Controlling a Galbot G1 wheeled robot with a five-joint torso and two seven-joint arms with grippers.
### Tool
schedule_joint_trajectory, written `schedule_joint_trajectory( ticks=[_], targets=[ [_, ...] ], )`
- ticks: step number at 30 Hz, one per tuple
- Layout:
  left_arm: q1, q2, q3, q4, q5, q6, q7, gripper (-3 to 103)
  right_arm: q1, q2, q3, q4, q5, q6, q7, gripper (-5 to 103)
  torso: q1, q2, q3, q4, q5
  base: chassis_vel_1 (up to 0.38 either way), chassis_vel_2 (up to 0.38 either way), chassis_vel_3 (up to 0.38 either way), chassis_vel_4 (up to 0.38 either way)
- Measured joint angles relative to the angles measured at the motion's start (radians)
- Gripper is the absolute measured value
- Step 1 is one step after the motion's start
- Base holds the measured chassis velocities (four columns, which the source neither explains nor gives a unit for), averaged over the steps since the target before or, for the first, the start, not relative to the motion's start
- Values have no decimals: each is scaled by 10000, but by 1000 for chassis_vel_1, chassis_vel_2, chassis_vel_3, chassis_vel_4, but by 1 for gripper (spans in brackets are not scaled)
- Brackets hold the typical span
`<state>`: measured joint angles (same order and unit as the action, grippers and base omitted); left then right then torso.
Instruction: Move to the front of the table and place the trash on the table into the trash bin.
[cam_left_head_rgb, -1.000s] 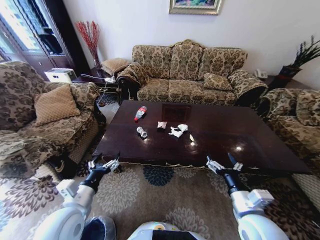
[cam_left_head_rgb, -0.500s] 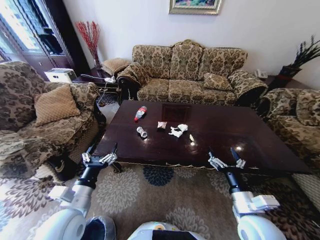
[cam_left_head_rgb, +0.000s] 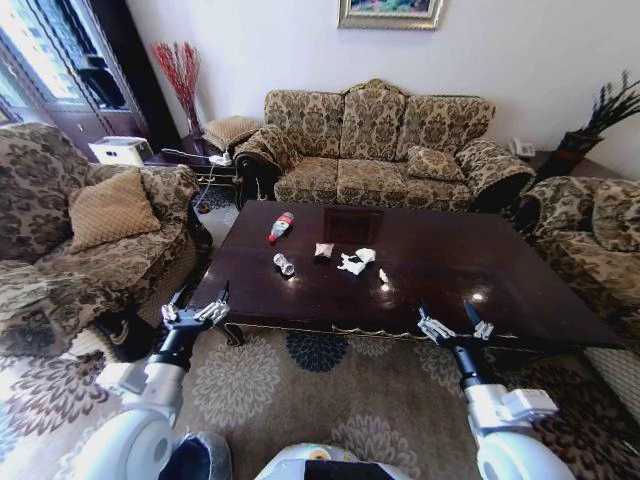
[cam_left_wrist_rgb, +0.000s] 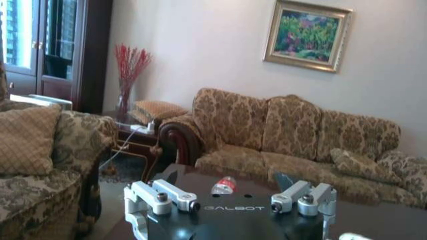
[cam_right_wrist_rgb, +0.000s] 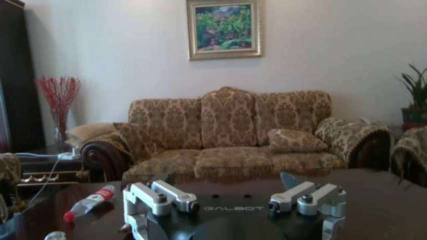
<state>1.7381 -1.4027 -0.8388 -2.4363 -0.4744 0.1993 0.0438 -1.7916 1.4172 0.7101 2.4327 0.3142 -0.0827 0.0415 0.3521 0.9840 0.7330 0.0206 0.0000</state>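
Both arms are raised at the near edge of the dark glossy surface (cam_left_head_rgb: 440, 260): the left end effector (cam_left_head_rgb: 196, 305) by its near left corner, the right end effector (cam_left_head_rgb: 456, 322) by the near right stretch, each with fingers spread and holding nothing. "GALBOT" is printed on the black plate between each pair of fingers. The clear bottle (cam_left_head_rgb: 281, 226) lies on its side at the far left of the surface, long axis slanting, red cap toward the near left. Nearer lies the crushed can (cam_left_head_rgb: 284, 264), then a small wrapper (cam_left_head_rgb: 323, 250), white crumpled tissues (cam_left_head_rgb: 356, 261) and a tiny scrap (cam_left_head_rgb: 383, 276). Patterned sofas ring the surface; a framed painting (cam_right_wrist_rgb: 225, 29) hangs above the far one.
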Motion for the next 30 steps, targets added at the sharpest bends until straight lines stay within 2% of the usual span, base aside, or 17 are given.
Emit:
schedule_joint_trajectory(
  ticks=[6, 8, 10, 11, 15, 17, 21, 30],
  targets=[
    [109, 28, -73, 18, -7, 24, -5, 100, 158, 3, 4, -34, 127, 20, 96, 100, 0, 0, 0, 2, 0, 0, 0, 0, 0],
    [108, 13, -148, 35, 157, 220, -63, 100, 145, -57, 21, -38, 210, 134, 153, 100, 0, 0, 0, 2, 1, 0, 0, 0, 0],
    [120, 4, -412, 476, 785, 585, -288, 100, 54, -221, 97, -87, 225, 344, 263, 100, 0, 0, 0, 0, 1, 0, 0, 0, 0],
    [181, -10, -535, 685, 809, 627, -385, 100, 20, -316, 165, -152, 209, 526, 246, 100, 0, 0, 0, -1, -3, 0, 0, 0, 0],
    [488, -96, -780, 779, 233, 572, -497, 100, 27, -417, 325, -283, -106, 750, 6, 100, 0, 0, 0, 6, -1, 0, 0, 0, 0],
    [555, -49, -802, 687, -1, 318, -289, 100, -5, -300, 242, -249, -247, 999, -69, 100, 0, 0, 0, 3, 0, 0, 0, 0, 0],
    [393, 0, -785, 579, -46, 259, -186, 100, 48, -191, 28, -119, -318, 1091, -141, 100, 0, 0, 0, -2, 2, 0, 0, 0, 0],
    [322, -182, -816, 975, 187, 491, -754, 100, 149, -375, 43, -146, -238, 1077, -144, 100, 0, 0, 0, 1, 1, 44, 46, -44, -53]
  ],
)
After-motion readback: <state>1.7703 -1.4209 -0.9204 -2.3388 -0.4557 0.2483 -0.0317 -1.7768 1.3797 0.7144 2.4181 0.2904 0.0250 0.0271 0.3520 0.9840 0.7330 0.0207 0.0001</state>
